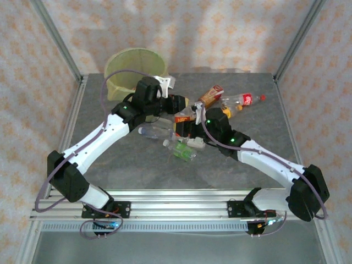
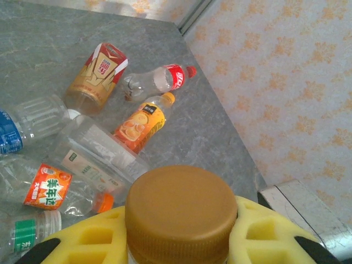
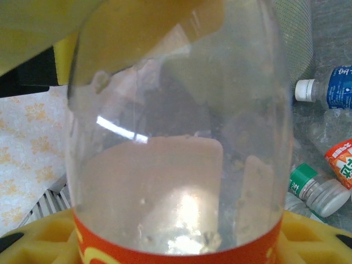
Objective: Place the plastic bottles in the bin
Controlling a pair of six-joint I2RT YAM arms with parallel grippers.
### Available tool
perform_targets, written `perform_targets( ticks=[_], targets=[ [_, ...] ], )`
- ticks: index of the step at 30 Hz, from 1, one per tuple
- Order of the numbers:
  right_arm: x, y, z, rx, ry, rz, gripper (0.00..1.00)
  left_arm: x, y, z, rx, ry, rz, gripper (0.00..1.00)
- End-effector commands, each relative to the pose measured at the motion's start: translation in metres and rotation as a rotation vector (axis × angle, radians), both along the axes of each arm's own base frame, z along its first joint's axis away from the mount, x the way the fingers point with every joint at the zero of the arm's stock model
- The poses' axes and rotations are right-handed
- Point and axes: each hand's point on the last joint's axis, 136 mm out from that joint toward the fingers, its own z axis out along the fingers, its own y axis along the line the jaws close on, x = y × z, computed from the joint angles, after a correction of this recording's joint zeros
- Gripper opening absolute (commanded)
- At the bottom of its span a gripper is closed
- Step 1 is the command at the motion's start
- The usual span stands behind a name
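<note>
Plastic bottles (image 1: pixel 181 144), small and either clear or orange-filled with coloured labels, were seen heaped loosely on the grey marbled table (image 1: pixel 137 165) between the two arms. The round bucket-shaped bin (image 1: pixel 135 66), lined with a translucent yellow-green bag, was found at the table's far left corner, just behind the left arm's wrist. The left pincer (image 2: pixel 180 242) was closed on a bottle with a round brown cap (image 2: pixel 181 203), its yellow pads (image 2: pixel 113 223) pressed against either side of the cap (the body below was hidden). The right pincer (image 3: pixel 176 250) was closed around a clear bottle with an orange-red label (image 3: pixel 181 165). Beyond the brown cap, a red-capped clear bottle (image 2: pixel 159 78) and an orange-labelled bottle (image 2: pixel 142 124) were seen lying side by side on the table.
</note>
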Motion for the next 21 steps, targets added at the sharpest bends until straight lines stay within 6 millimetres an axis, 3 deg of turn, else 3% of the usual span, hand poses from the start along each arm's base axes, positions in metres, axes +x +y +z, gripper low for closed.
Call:
perform_targets(
  ticks=[1, 6, 7, 14, 16, 21],
  targets=[
    [0.005, 0.008, 0.013, 0.007, -0.03, 0.005, 0.5, -0.008, -0.008, 0.036, -0.054, -0.068, -0.032, 0.26],
    [0.003, 0.004, 0.017, -0.003, -0.027, -0.001, 0.84, -0.01, 0.008, 0.057, -0.009, -0.154, 0.015, 0.24],
    [0.003, 0.003, 0.018, -0.005, -0.028, -0.006, 0.97, -0.01, 0.012, 0.063, 0.003, -0.174, 0.029, 0.24],
    [-0.002, -0.011, 0.029, -0.014, -0.047, -0.044, 0.99, -0.006, 0.045, 0.11, 0.104, -0.331, 0.144, 0.22],
    [-0.007, -0.018, 0.041, 0.007, -0.069, -0.059, 0.99, -0.001, 0.061, 0.13, 0.14, -0.387, 0.209, 0.23],
    [-0.01, -0.031, 0.045, 0.017, -0.078, -0.106, 0.99, 0.011, 0.105, 0.178, 0.179, -0.508, 0.366, 0.23]
  ],
)
